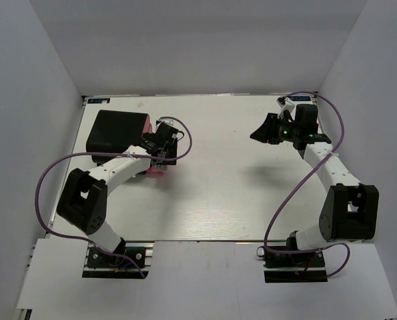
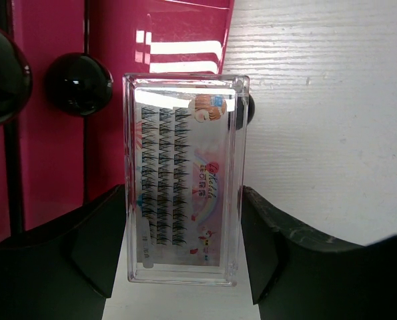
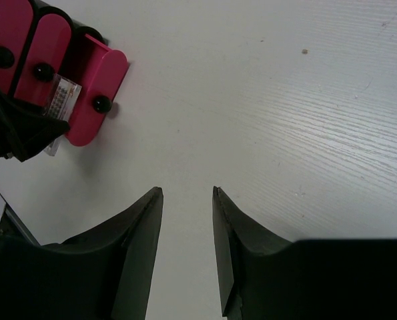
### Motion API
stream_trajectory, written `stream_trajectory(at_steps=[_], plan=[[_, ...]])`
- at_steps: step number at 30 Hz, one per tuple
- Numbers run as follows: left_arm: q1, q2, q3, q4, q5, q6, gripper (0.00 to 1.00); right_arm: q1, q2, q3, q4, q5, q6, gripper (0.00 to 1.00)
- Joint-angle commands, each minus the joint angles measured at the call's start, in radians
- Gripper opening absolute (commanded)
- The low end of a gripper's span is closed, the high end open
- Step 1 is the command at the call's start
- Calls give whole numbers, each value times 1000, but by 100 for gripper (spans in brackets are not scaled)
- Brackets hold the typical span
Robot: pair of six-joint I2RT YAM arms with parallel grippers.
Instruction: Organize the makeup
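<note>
left gripper [image 2: 183,223] pinches the clear lash box [image 2: 181,180] by its long sides, centre of the left wrist view, over the right edge of the pink tray [image 2: 51,167] at upper left. right gripper [image 3: 187,200] half spread, empty, above the table [image 3: 285,100]. Advice: centre the box over a slot, keep it level, lower before letting go.
</note>
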Motion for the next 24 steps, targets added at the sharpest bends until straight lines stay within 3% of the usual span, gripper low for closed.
stream_trajectory(at_steps=[1,12,24], plan=[[1,-13,5,25,-62,-23,30,1,-6,-6,35,-20,0,42],[10,44,28,40,-102,-34,33,3,-1,-6,33,-25,-1,42],[10,67,61,36,-108,-49,50,0,1,-5,33,-25,-1,42]])
